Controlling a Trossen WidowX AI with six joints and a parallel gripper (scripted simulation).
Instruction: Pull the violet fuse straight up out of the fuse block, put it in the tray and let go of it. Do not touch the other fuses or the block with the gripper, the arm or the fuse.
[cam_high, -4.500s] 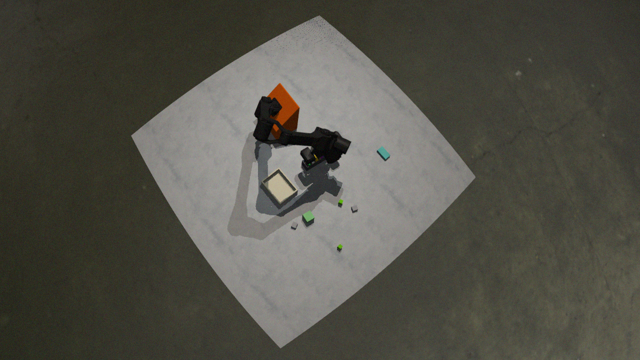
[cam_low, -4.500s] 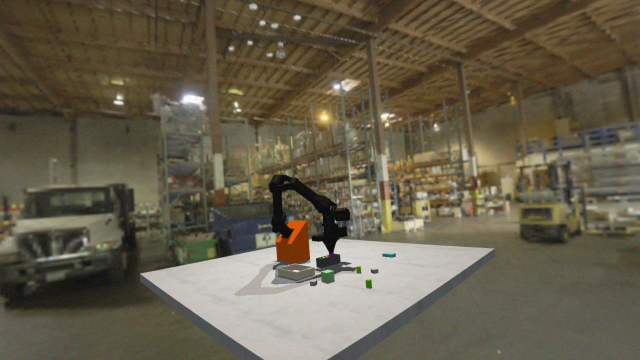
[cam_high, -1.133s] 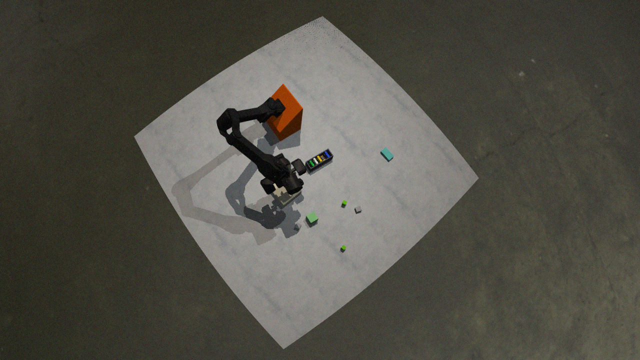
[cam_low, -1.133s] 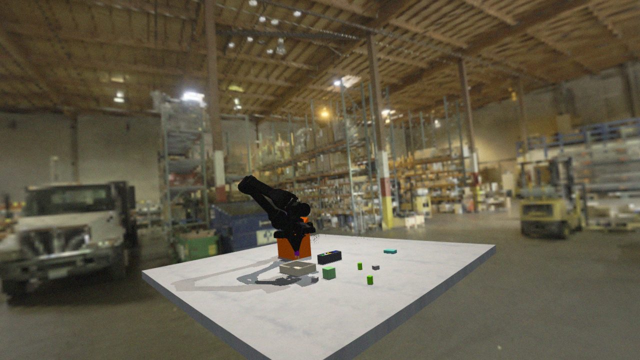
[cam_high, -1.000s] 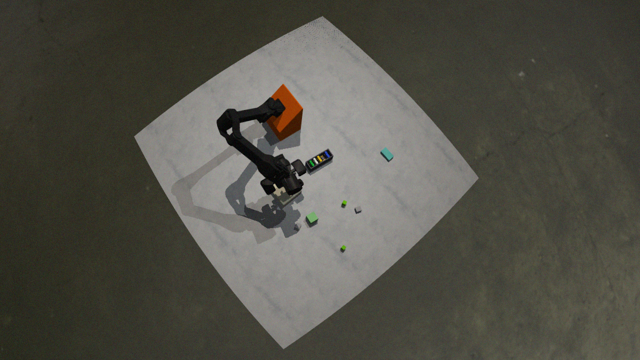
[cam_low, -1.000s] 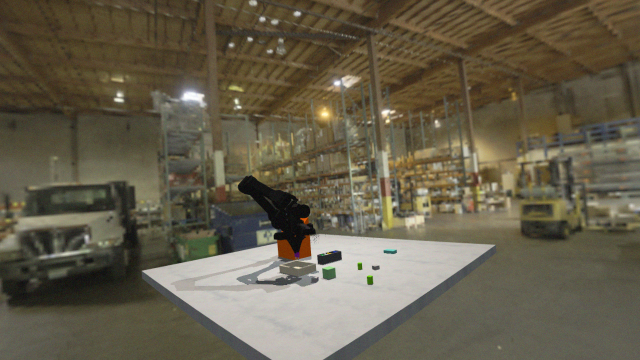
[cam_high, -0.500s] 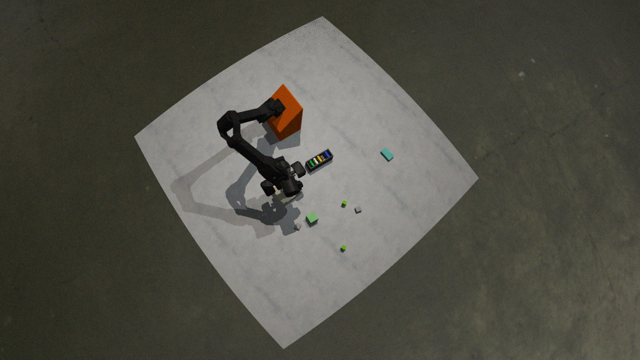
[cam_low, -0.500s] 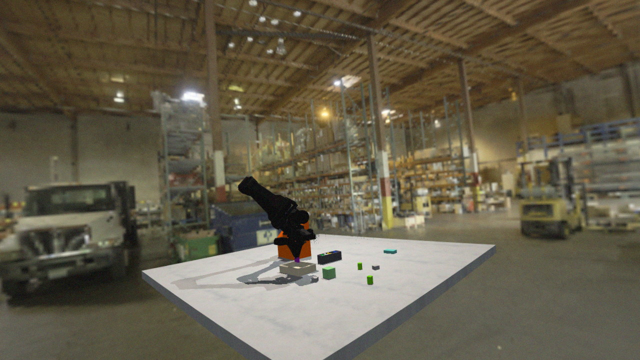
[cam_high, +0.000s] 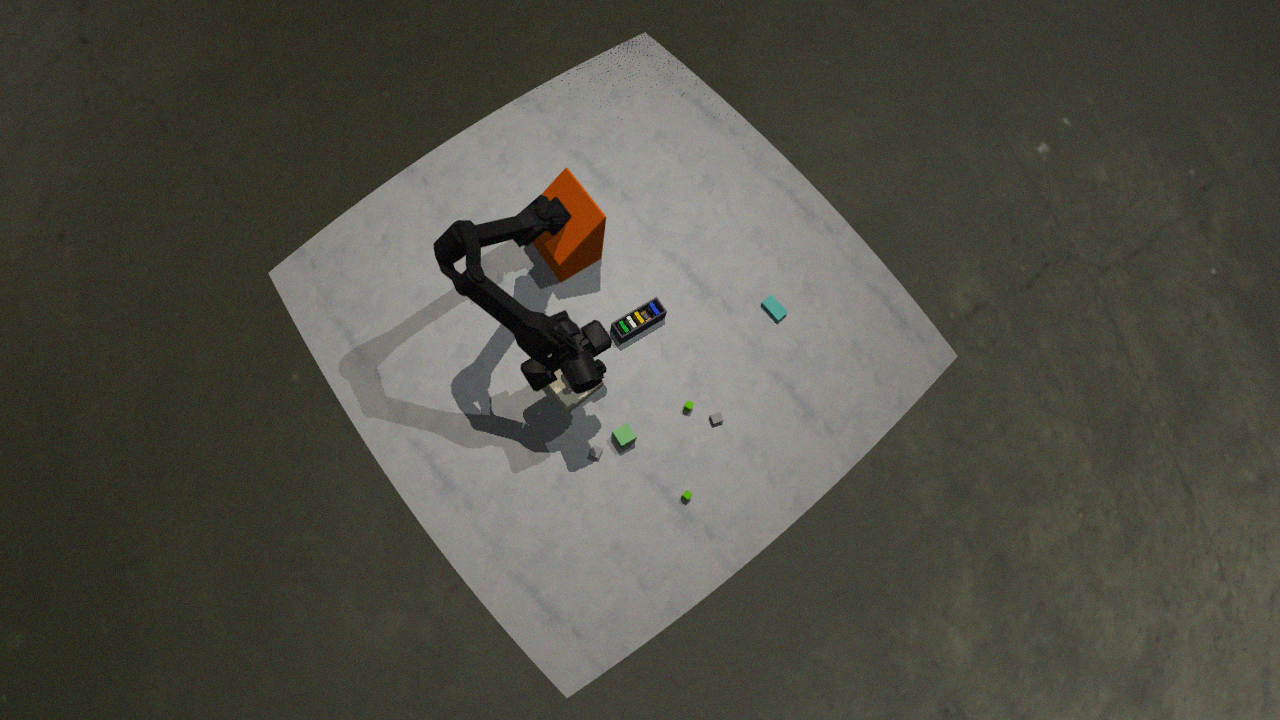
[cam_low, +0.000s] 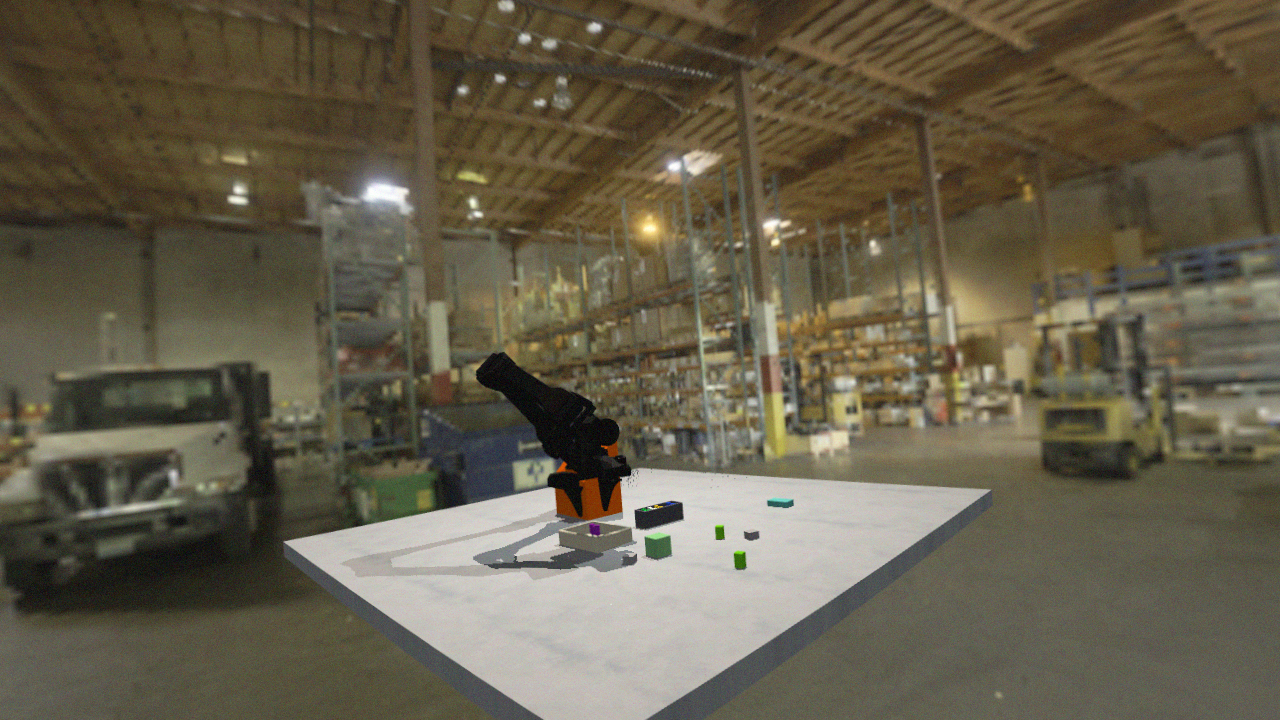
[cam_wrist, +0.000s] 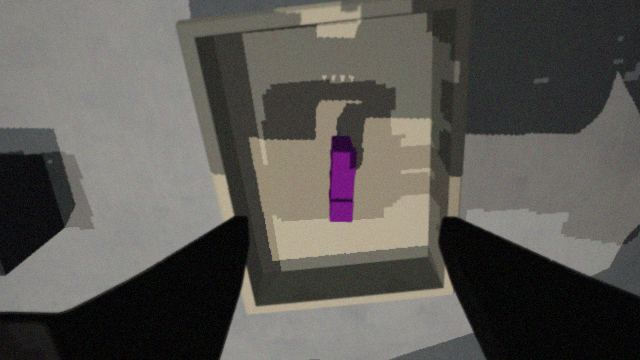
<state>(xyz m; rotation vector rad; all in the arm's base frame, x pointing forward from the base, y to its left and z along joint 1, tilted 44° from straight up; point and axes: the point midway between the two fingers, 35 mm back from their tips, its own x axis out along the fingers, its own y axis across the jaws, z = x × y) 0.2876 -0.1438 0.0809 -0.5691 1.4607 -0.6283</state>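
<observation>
The violet fuse (cam_wrist: 342, 180) (cam_low: 594, 529) is inside the beige tray (cam_wrist: 210, 125) (cam_low: 590, 542) (cam_high: 582, 398), near its middle, free of my fingers. My gripper (cam_wrist: 345, 229) (cam_low: 597, 503) (cam_high: 577, 371) is open and empty, hanging a short way above the tray with a finger on either side of the fuse's line. The dark fuse block (cam_high: 632, 315) (cam_low: 658, 514) (cam_wrist: 25, 200) stands apart, to the right of the tray in the top view, holding green, white, yellow and blue fuses. The arm hides most of the tray in the top view.
The orange pedestal (cam_high: 572, 228) (cam_low: 572, 503) carries the arm's base behind the tray. A green cube (cam_high: 623, 436) (cam_low: 657, 545), a grey cube (cam_high: 593, 454), two small green blocks (cam_high: 687, 407) (cam_high: 685, 496), another grey cube (cam_high: 716, 418) and a teal block (cam_high: 774, 308) lie scattered around.
</observation>
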